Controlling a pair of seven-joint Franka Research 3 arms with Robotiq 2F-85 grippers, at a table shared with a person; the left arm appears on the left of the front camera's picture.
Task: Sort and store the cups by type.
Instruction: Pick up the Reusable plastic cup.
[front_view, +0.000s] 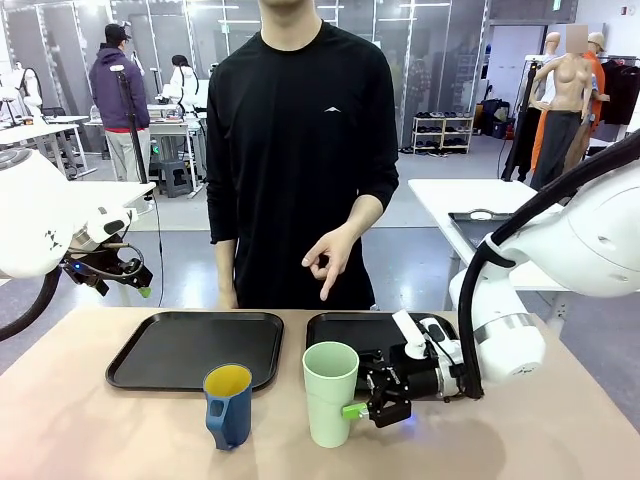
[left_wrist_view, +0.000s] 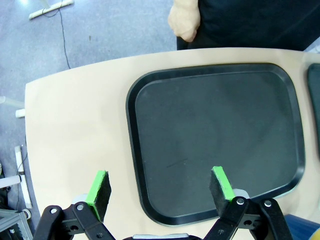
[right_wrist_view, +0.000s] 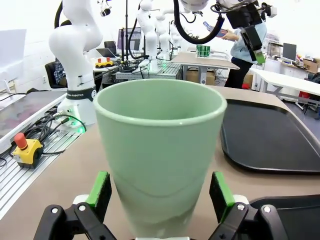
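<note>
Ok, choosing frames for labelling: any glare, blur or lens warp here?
Front view: sharp, evenly lit, soft shadows beside the tumbler. Left wrist view: wide-angle bends the table edge; tray matte, no glare. Right wrist view: tumbler looms large, background partly washed out.

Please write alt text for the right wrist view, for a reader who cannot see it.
A pale green tumbler stands upright on the table between the right claw's open green-padded fingers. A black tray lies beyond it.

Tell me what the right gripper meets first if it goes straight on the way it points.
The mint-green tumbler, upright just ahead, between the right gripper's open jaws; how near is unclear.
</note>
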